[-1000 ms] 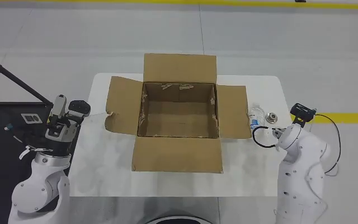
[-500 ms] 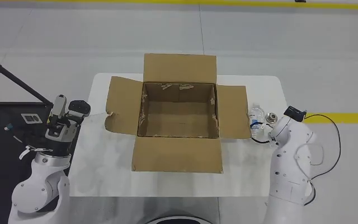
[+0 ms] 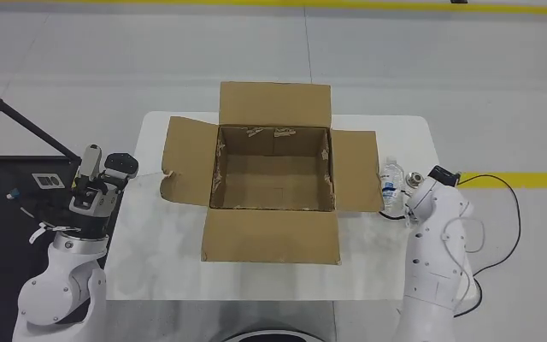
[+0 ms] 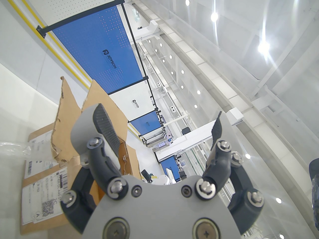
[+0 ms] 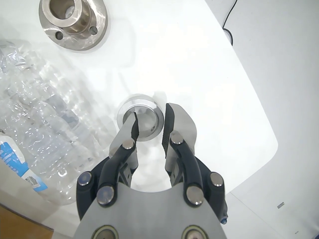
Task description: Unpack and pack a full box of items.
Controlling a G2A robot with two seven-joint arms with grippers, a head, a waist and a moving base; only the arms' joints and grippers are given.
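Table (image 3: 154,256) is standing on grey floor (image 3: 128,51); right hand (image 5: 150,120), released, has come down since a second ago, straddling ring (image 5: 143,101).

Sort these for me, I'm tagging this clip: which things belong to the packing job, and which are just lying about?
Job: open cardboard box; plastic bottle; metal flange; metal ring at the right gripper.
Lying about: black cable; black pole.

White table (image 3: 369,256); yellow floor line (image 3: 532,179)
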